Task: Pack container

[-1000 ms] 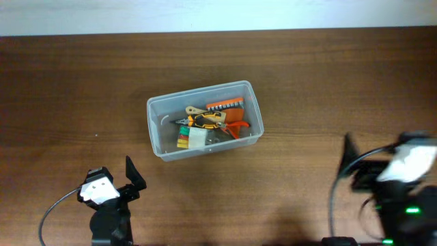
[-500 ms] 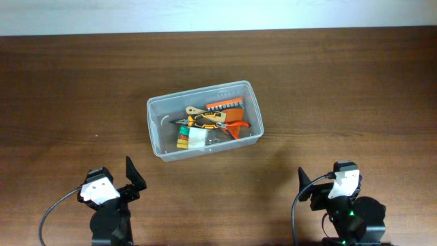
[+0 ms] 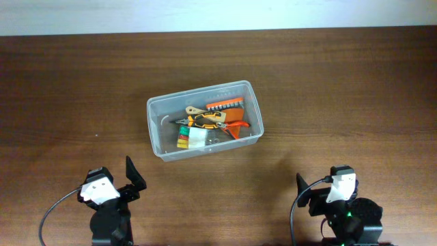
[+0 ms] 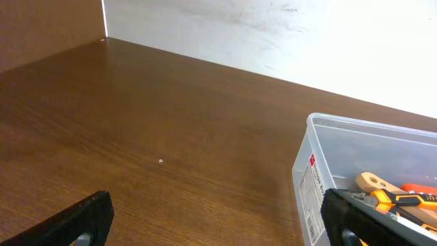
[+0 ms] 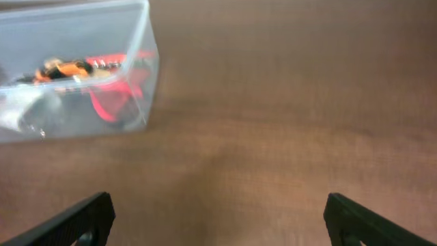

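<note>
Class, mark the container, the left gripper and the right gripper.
container (image 3: 158,137), overhead view, bare left end.
left gripper (image 4: 215,208), left wrist view, midway between fingertips.
right gripper (image 5: 218,208), right wrist view, midway between fingertips.

The light is soft and even. The far wall (image 4: 273,41) glows bright white. The right wrist picture is blurry, so the container (image 5: 48,27) looks smeared.
</note>
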`<state>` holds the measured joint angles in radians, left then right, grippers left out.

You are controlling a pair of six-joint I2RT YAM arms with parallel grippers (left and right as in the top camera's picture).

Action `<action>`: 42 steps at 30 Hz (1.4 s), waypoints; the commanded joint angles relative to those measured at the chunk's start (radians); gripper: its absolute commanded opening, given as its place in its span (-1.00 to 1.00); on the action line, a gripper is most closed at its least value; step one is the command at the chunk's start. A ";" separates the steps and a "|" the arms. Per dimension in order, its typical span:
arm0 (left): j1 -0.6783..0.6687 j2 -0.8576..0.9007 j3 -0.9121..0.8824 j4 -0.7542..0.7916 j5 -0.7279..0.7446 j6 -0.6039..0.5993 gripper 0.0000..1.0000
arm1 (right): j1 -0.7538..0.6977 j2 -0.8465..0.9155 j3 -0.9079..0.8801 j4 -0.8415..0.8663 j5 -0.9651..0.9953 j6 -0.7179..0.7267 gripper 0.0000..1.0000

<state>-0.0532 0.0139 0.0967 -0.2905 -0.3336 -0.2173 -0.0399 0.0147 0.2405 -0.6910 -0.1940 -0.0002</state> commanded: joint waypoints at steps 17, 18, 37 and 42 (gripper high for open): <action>-0.004 -0.004 -0.003 -0.001 -0.004 0.009 0.98 | -0.006 -0.011 -0.012 0.208 0.021 0.001 0.97; -0.004 -0.004 -0.004 -0.001 -0.004 0.009 0.99 | -0.006 -0.011 -0.013 0.243 0.021 0.000 0.97; -0.004 -0.004 -0.004 -0.001 -0.004 0.009 0.99 | -0.006 -0.011 -0.187 0.515 0.014 0.000 0.97; -0.004 -0.004 -0.004 -0.001 -0.004 0.009 0.98 | -0.006 -0.011 -0.187 0.513 0.014 0.000 0.97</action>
<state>-0.0532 0.0139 0.0967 -0.2905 -0.3336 -0.2173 -0.0399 0.0139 0.0639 -0.1802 -0.1680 -0.0002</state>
